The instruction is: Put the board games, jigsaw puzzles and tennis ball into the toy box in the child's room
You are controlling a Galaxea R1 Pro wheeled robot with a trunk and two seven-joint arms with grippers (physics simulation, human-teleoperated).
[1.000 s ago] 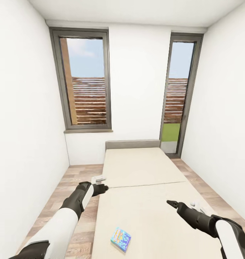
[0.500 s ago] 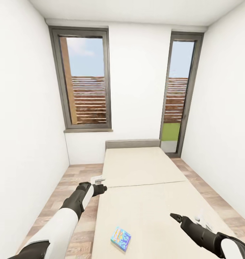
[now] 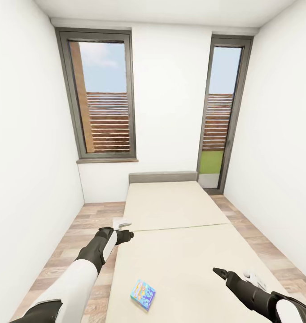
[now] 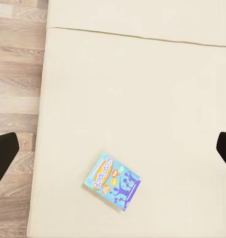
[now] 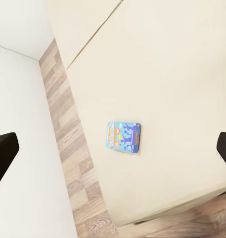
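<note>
A light-blue board game (image 3: 143, 294) with an orange logo lies flat on the beige bed (image 3: 171, 211), near its front left corner. The left wrist view has the same box (image 4: 113, 181) below the camera, and the right wrist view has it (image 5: 123, 137) close to the mattress edge. My left gripper (image 3: 127, 233) hangs open over the bed's left edge, well beyond the box. My right gripper (image 3: 218, 272) is open above the right half of the mattress, to the right of the box. Neither holds anything.
The bed fills the middle of a narrow white-walled room, its grey headboard (image 3: 163, 176) against the far wall. Wood-plank floor (image 3: 76, 242) runs along both sides. A tall window (image 3: 101, 96) and a glass door (image 3: 220, 112) are in the far wall.
My right arm has dropped lower and drawn back toward me. The whole view has shifted a little, so the camera has moved. The box has stayed where it was on the bed.
</note>
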